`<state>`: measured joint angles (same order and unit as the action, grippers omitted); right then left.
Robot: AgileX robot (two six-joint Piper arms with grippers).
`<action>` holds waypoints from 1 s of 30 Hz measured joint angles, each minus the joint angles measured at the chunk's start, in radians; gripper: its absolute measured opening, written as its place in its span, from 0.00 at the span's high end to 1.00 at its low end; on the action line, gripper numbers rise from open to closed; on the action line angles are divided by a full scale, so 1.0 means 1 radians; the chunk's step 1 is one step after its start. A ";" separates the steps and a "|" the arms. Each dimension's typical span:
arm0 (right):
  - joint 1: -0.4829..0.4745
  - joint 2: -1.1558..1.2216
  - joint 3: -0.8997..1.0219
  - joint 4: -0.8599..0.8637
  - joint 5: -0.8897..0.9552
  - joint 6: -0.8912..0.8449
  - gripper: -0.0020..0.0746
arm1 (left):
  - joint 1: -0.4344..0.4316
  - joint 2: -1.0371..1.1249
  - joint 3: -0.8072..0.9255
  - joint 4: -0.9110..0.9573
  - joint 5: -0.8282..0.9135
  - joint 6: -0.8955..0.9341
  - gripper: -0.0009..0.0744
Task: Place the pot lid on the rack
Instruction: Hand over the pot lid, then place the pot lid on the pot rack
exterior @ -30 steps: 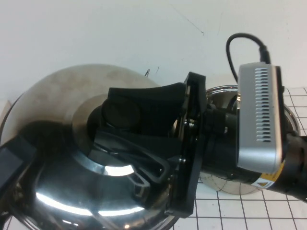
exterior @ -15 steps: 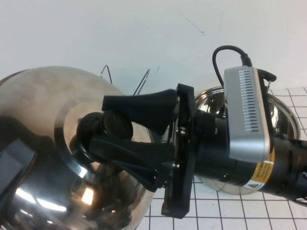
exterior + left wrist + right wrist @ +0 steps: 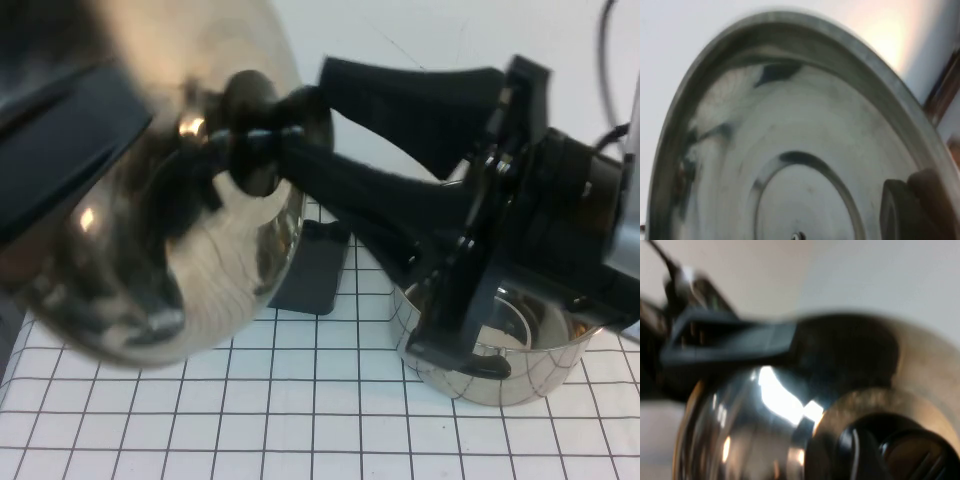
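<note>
The pot lid point(image 3: 200, 250), polished steel, is held up off the table and tilted, filling the left of the high view. My right gripper point(image 3: 290, 125) is shut on its black knob point(image 3: 250, 130), one finger above and one below. My left gripper point(image 3: 70, 140) is at the lid's far left rim; in the left wrist view one finger point(image 3: 905, 210) lies against the lid's underside point(image 3: 790, 150). It appears shut on the rim. The rack's dark grey tray point(image 3: 315, 265) shows partly behind the lid; its wire loops are hidden. The right wrist view shows the lid point(image 3: 740, 440) and knob point(image 3: 880, 450).
The deep steel pot point(image 3: 500, 370) stands on the gridded mat point(image 3: 250, 420) at the right, right below my right wrist. The rack sits just left of the pot. A white wall is behind.
The lid has risen toward the camera and tipped more upright, with both grippers moving with it. The rack's wire loops are now hidden and its tray shows.
</note>
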<state>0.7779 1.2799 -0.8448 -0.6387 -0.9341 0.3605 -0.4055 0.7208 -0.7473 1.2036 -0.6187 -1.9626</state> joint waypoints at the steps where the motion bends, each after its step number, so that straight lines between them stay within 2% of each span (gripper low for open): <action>1: -0.004 -0.026 0.000 -0.019 0.080 -0.002 0.52 | -0.001 0.034 -0.035 0.057 -0.002 -0.025 0.88; 3: -0.007 -0.075 0.000 -0.088 0.238 0.016 0.51 | -0.005 0.123 -0.109 0.205 -0.027 -0.095 0.88; 7: -0.012 -0.160 0.003 -0.322 0.561 0.172 0.51 | -0.009 0.290 -0.225 0.405 -0.085 -0.225 0.86; 12: -0.002 -0.248 0.013 -0.460 0.754 0.255 0.52 | 0.000 0.416 -0.303 0.405 -0.152 -0.296 0.78; 15: 0.013 -0.297 0.006 -0.471 0.697 0.255 0.80 | 0.014 0.445 -0.306 0.447 -0.089 -0.262 0.91; 18: 0.018 -0.316 0.001 -0.473 0.661 0.253 0.92 | 0.028 0.466 -0.302 0.480 -0.059 -0.253 0.96; 24: 0.019 -0.291 0.001 -0.479 0.659 0.249 0.96 | 0.028 0.459 -0.302 0.462 -0.124 -0.245 0.97; 30: 0.019 -0.300 0.001 -0.479 0.653 0.257 0.94 | 0.056 0.459 -0.302 0.462 -0.119 -0.244 0.97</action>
<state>0.7972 0.9803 -0.8433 -1.1178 -0.2816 0.6179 -0.3491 1.1800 -1.0488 1.6655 -0.7377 -2.2061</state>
